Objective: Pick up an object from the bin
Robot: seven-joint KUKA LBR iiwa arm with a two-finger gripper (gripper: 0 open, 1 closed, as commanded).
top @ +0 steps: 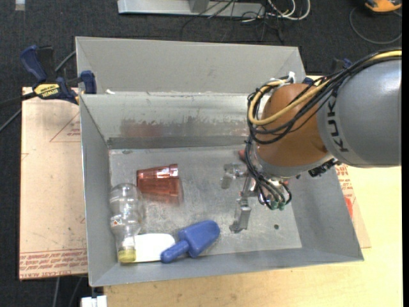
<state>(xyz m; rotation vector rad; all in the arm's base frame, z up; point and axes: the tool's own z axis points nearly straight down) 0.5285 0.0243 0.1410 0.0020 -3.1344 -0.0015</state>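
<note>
My gripper (235, 197) hangs over the right-middle of the bin floor, open, with bare floor between its two metal fingers. One fingertip (228, 174) points toward the back, the other (241, 221) toward the front. A blue handle-shaped object (192, 240) lies just left of the front fingertip, near the bin's front wall and apart from it. A red translucent cup (158, 181) lies on its side to the left of the gripper, well apart from it.
A clear plastic bottle (124, 208) lies along the left wall. A white object rests at the front left, touching the blue object. The arm with its orange cover and cables looms over the bin's right side.
</note>
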